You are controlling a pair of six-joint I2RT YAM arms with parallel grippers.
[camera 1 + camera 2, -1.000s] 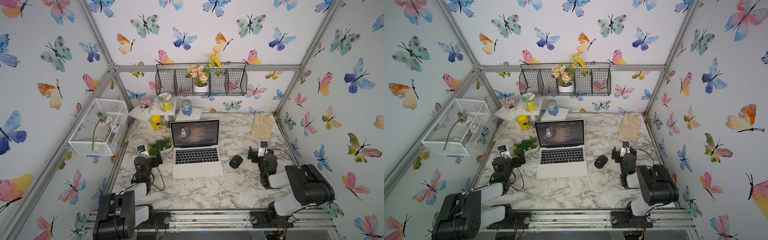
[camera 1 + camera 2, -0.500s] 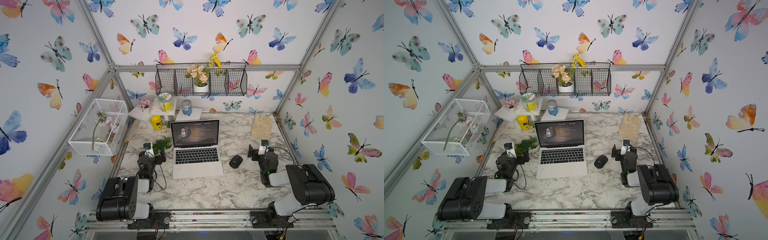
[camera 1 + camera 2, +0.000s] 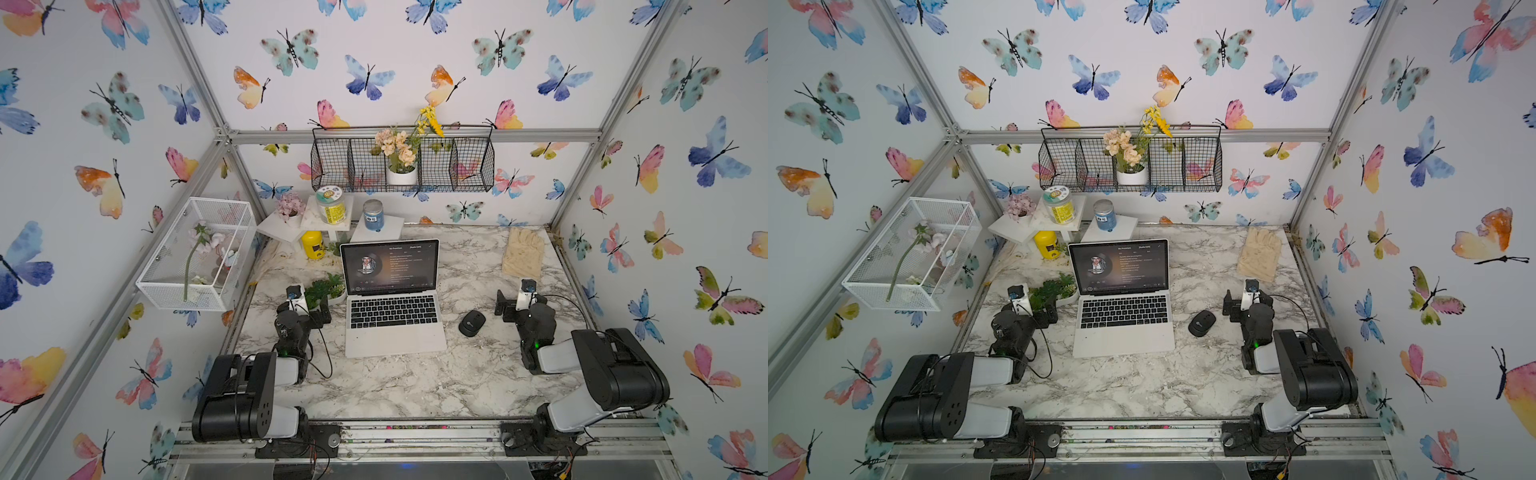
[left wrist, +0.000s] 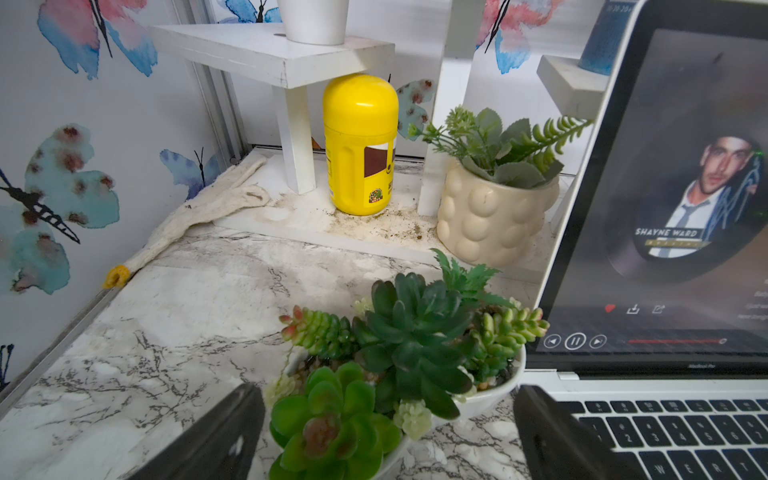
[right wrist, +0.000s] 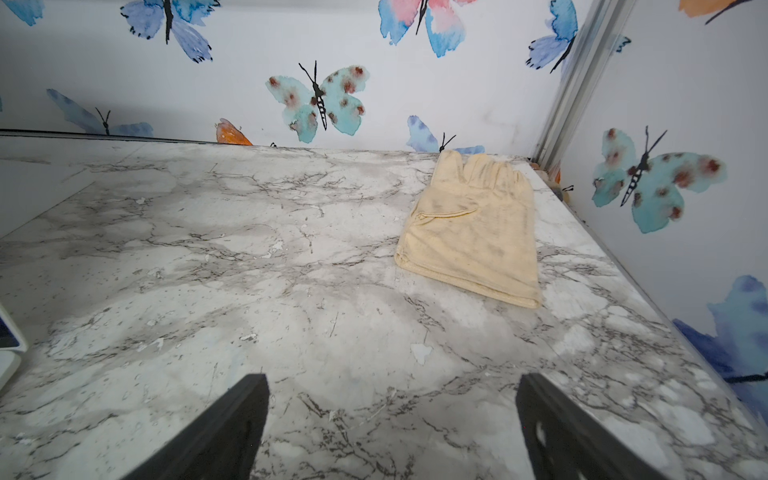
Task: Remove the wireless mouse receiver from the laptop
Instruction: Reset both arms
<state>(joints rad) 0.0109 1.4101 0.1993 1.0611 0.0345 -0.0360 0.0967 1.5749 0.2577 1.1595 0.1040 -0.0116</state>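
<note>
Taking the marble table (image 3: 415, 382) as a clock face in the top views, with twelve at the back wall and six at the arm bases, the laptop (image 3: 392, 320) (image 3: 1123, 322) is sitting open near the centre, its dark screen facing six and showing a round portrait beside lines of text. The wireless mouse receiver is proving too small to pick out along the laptop's edges in any view, so I cannot tell which side it is sitting on. The left gripper (image 3: 307, 313) is hanging low at the laptop's nine o'clock, just beside its keyboard edge, with its jaws standing wide apart and holding nothing. In the left wrist view its two dark fingers (image 4: 232, 428) are flanking a white bowl of succulents (image 4: 399, 345), with the laptop's keys lying behind one finger. The right gripper (image 3: 517, 303) is hovering toward three o'clock of the table, its jaws likewise spread wide and empty, and the right wrist view is showing marble between its fingers (image 5: 232, 424). A black oval mouse (image 3: 471, 323) is resting between the laptop and the right gripper, apart from both. A cream glove (image 3: 523, 253) is lying flat toward one o'clock. A yellow bottle (image 3: 312, 244) is standing under a white shelf (image 4: 266, 54) toward eleven, near a cream pot (image 4: 490, 220) of greenery.
</note>
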